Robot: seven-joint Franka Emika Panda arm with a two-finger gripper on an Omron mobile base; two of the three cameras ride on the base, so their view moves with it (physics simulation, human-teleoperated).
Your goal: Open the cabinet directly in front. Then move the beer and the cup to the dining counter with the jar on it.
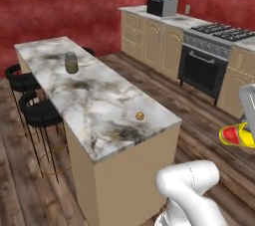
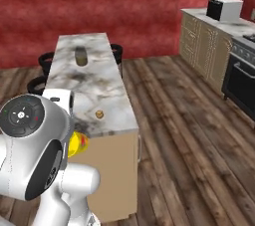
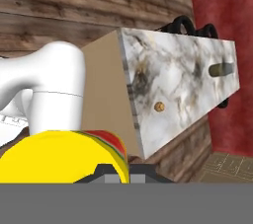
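small yellow cup with a red-orange mark clamped between the closed tips of the two-finger gripper, lying on its side across the bottom of the hand view; same cup at the right edge of the left base view, held in the air over the dark wood plank floor, and half hidden behind the white arm in the right base view. long freestanding dining counter with a veined white-grey marble top and tan wood base just beside the arm, its near end closest. small clear glass jar with grey lid and olive-brown contents upright toward the far end of that top. small round brown object near the near end, well apart from the jar. black stools along the counter's far side. black oven and white microwave against the red wall.
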